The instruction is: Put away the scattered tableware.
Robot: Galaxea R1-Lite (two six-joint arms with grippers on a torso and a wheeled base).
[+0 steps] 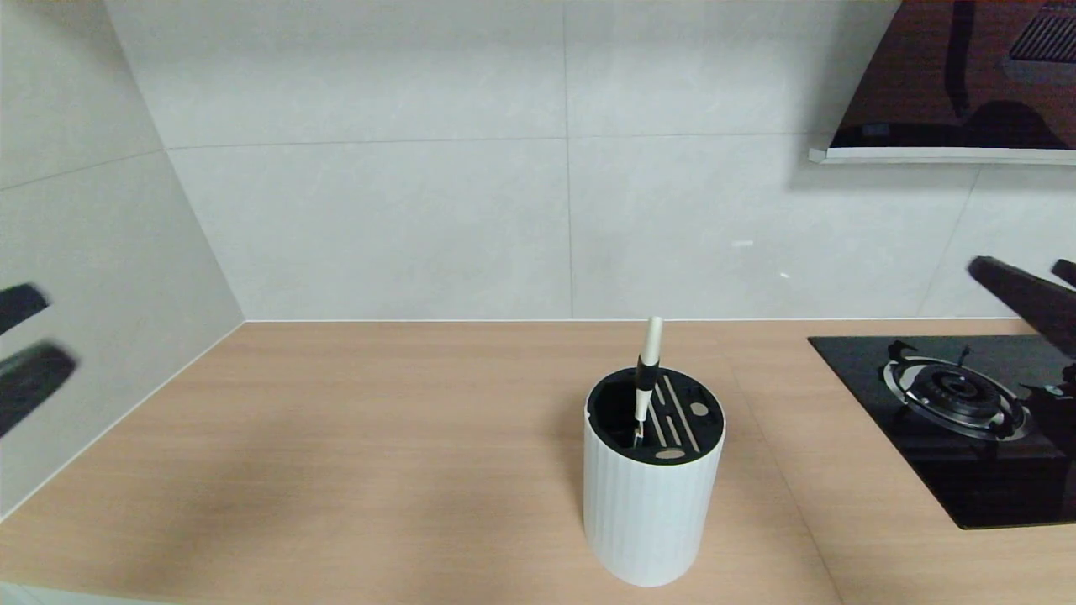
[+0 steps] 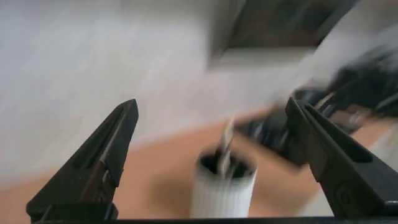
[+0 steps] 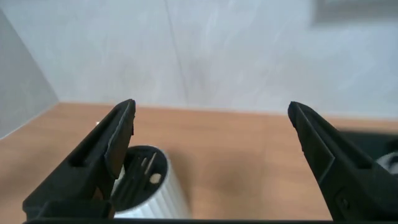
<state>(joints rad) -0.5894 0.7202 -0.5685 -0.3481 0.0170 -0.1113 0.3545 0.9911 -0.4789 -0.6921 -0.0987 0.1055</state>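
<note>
- Left claw and right claw gape wide, both empty
- Cream-handled utensil stands in the white holder, below and between the claws
- Probably light, stiff and smooth; pinch it at mid-handle

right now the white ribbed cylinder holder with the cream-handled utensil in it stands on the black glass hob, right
No: the white ribbed cylinder holder, cream-handled utensil in it, stands on the wooden counter beside the black glass hob, per the head view.
</note>
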